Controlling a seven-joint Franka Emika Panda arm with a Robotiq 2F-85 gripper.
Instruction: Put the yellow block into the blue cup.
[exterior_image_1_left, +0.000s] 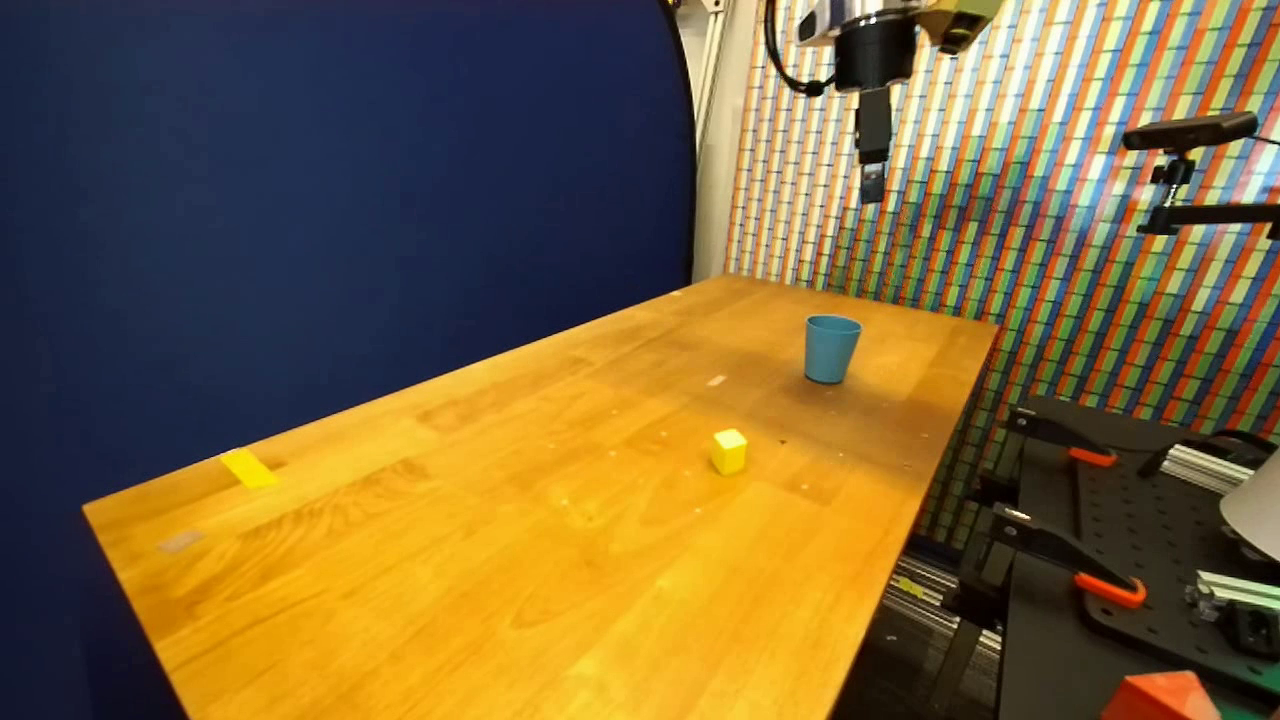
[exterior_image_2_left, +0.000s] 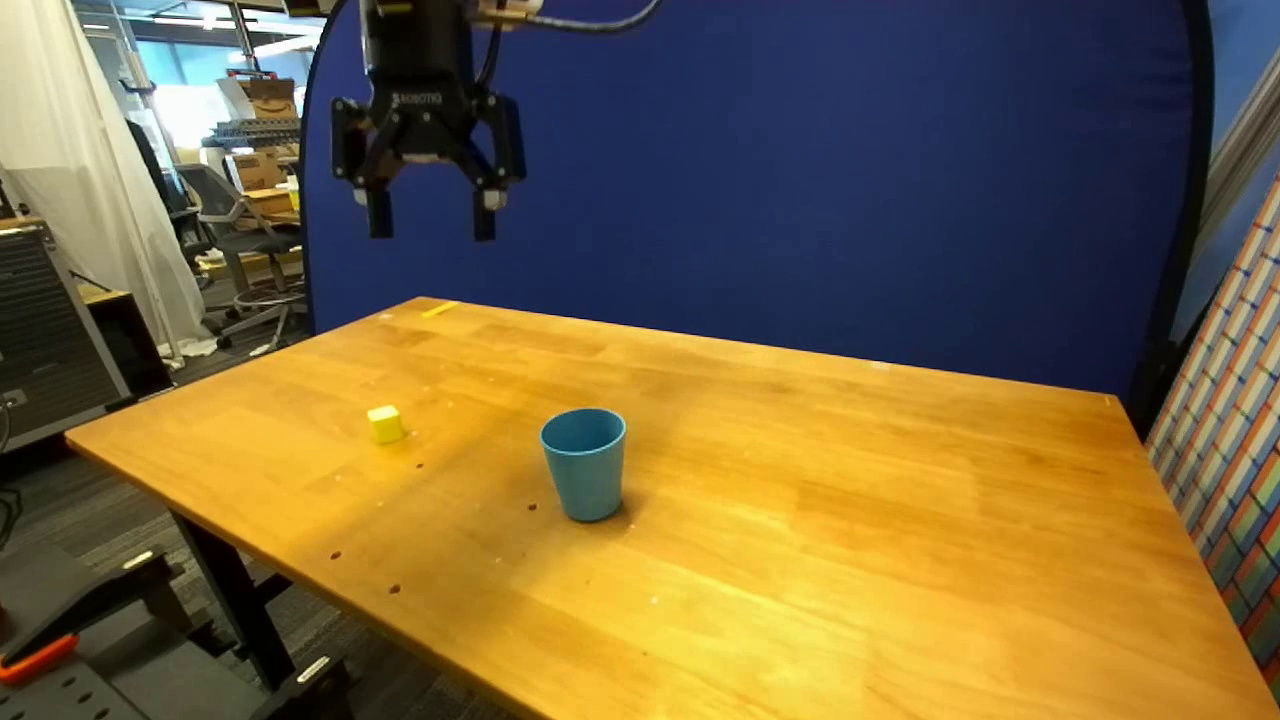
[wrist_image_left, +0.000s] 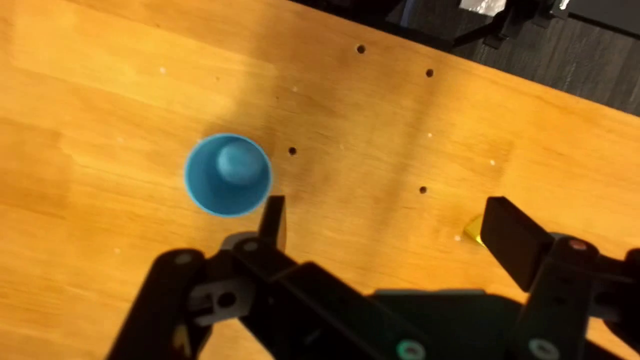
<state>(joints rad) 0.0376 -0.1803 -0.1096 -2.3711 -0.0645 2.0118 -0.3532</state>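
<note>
The small yellow block (exterior_image_1_left: 729, 453) sits on the wooden table; it also shows in an exterior view (exterior_image_2_left: 385, 425). In the wrist view the block (wrist_image_left: 474, 229) is mostly hidden behind the right-hand finger. The blue cup (exterior_image_2_left: 587, 475) stands upright on the table, apart from the block; it also shows in an exterior view (exterior_image_1_left: 830, 350). In the wrist view the cup (wrist_image_left: 228, 175) lies just beyond the left-hand finger, and no block shows inside it. My gripper (exterior_image_2_left: 432, 225) is open and empty, pointing down, high above the table. In the wrist view its fingers (wrist_image_left: 385, 200) are wide apart.
The wooden table (exterior_image_1_left: 480, 600) has small holes and a yellow tape strip (exterior_image_1_left: 248, 468) at a far corner. A black side bench (exterior_image_1_left: 1060, 640) with orange-tipped clamps (exterior_image_1_left: 1110, 590) stands beside the table. A camera on an arm (exterior_image_1_left: 1190, 130) and a blue screen (exterior_image_2_left: 800, 180) stand around it.
</note>
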